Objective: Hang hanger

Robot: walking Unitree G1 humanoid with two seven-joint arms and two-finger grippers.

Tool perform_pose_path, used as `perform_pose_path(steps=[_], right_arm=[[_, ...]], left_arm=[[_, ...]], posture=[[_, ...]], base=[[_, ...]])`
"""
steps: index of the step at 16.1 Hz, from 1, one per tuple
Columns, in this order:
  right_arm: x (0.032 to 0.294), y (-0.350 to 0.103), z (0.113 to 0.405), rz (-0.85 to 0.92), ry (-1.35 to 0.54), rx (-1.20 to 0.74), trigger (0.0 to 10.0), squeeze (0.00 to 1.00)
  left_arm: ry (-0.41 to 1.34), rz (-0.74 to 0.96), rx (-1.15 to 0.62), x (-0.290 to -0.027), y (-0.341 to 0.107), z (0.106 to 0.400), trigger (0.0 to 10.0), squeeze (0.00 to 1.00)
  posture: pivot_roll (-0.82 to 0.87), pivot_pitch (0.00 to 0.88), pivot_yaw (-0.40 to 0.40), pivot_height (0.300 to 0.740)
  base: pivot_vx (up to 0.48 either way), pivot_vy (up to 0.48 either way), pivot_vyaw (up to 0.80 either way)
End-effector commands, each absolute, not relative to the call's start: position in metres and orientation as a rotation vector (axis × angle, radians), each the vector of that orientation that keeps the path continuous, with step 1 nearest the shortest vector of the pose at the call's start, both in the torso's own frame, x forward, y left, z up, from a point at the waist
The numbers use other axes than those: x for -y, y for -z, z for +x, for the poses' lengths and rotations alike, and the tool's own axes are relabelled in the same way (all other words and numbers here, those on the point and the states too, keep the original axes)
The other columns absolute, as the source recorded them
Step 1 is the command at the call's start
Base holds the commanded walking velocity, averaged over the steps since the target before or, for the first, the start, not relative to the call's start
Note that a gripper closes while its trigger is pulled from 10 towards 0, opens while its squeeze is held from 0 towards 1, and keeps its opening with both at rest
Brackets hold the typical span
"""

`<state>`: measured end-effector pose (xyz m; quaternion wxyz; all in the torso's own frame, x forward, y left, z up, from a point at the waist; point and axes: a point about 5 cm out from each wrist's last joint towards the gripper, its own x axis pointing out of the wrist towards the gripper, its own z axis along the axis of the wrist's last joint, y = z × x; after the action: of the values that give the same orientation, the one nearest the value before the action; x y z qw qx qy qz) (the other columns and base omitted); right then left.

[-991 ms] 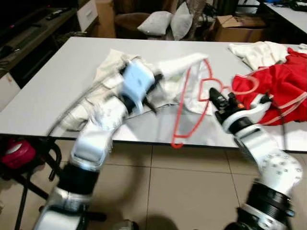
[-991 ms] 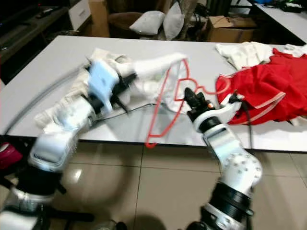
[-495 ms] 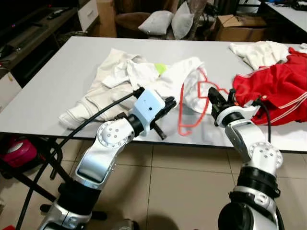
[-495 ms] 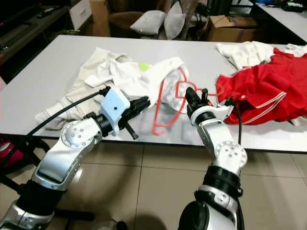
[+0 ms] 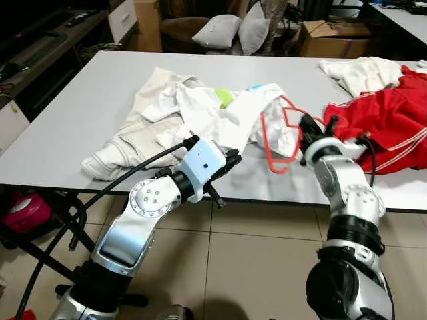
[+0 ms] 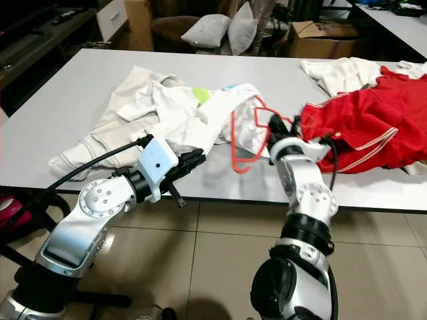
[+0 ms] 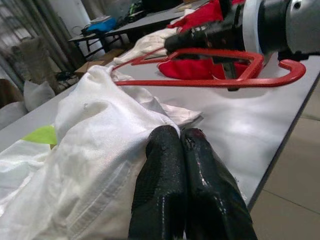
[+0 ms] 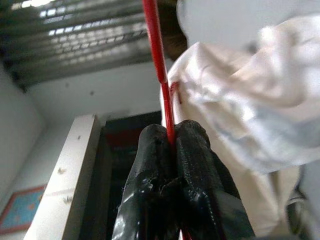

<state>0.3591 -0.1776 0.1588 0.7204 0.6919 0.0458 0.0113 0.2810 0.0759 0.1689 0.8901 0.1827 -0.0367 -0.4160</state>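
Right now my right gripper (image 8: 170, 145) is clamped on the red hanger (image 5: 283, 133) over the table (image 5: 80, 113), its far part hidden in the white shirt (image 5: 220, 117). My left gripper (image 7: 182, 150) rests pressed together beside the shirt.
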Motion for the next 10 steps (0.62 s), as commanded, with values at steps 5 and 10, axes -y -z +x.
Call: perform_pose_path(steps=[5, 10], right_arm=[[0.155, -0.157, 0.325, 1.133, -0.271, -0.307, 10.0, 0.0], [0.162, -0.156, 0.27, 1.084, -0.4, -0.365, 10.0, 0.0]], left_arm=[[0.663, 0.403, 0.198, -0.084, -0.196, 0.305, 0.0, 0.0], [0.589, 0.382, 0.328, -0.086, -0.223, 0.316, 0.0, 0.0]], posture=[[0.02, 0.003, 0.002, 0.74], [0.0, 0.007, 0.025, 0.74]], base=[[0.0, 0.0, 0.0], [0.0, 0.0, 0.0]])
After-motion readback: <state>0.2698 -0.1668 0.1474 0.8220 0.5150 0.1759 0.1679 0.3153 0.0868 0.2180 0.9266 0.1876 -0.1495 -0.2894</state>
